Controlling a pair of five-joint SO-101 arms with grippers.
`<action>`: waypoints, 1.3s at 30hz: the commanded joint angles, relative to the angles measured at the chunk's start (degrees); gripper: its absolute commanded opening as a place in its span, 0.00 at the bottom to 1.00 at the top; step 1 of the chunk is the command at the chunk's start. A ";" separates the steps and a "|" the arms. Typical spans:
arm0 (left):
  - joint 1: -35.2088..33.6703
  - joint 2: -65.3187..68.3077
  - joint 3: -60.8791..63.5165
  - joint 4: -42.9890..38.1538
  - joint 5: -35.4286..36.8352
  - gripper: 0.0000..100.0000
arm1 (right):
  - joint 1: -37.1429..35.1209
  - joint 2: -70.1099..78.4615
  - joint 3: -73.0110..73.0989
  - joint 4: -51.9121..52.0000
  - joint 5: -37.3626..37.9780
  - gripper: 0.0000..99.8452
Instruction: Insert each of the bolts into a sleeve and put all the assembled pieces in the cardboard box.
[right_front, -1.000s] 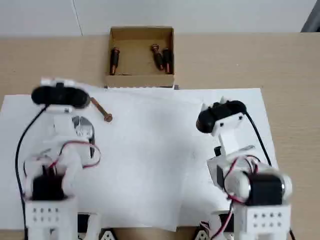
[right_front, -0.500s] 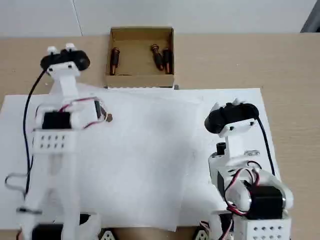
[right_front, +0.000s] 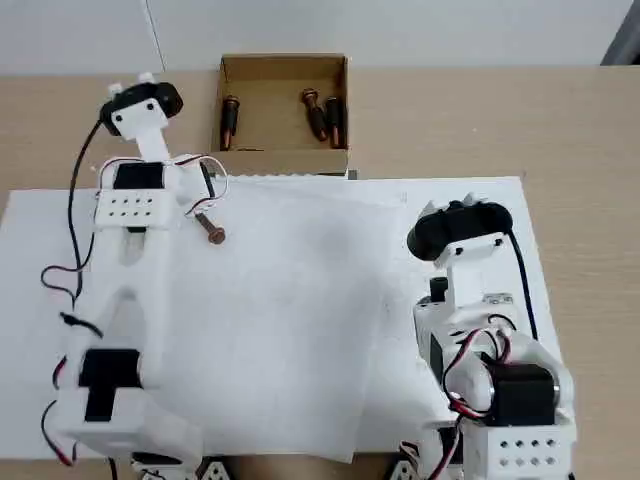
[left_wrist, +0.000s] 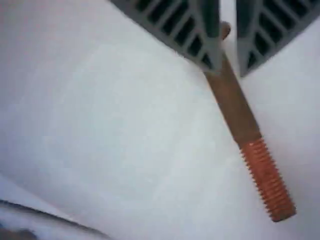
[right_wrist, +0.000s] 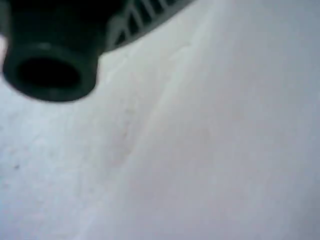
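Note:
A copper bolt (right_front: 207, 228) lies on the white paper (right_front: 300, 320) near its far left corner. In the left wrist view the bolt (left_wrist: 240, 120) runs from between the grey fingers (left_wrist: 200, 35) out to its threaded end. My left gripper (left_wrist: 227, 70) hangs just over its plain end, open by a narrow gap. A black sleeve (right_wrist: 50, 70), bore showing, is held in my right gripper (right_front: 438, 292), low over the paper's right side. The cardboard box (right_front: 283, 62) at the table's far edge holds three assembled pieces (right_front: 230, 120).
White paper covers most of the table, and bare wood (right_front: 580, 150) shows around it. The right arm's black motor (right_front: 458, 228) stands above the paper's right part. The left arm (right_front: 130, 290) stretches along the paper's left side.
The left arm unfolded from its tucked pose, swung far out and came down over the bolt. The right arm shifted only slightly. The bolt has stayed in place.

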 joint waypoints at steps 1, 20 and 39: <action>-0.35 1.93 -3.21 0.18 0.53 0.09 | 0.31 -0.48 -0.26 -1.54 -0.44 0.00; -0.44 13.45 -7.25 0.00 1.93 0.12 | 0.31 -0.22 0.53 -1.71 -0.44 0.00; 0.09 16.62 -14.99 7.12 2.11 0.00 | 0.31 -0.48 1.23 -2.42 -0.44 0.00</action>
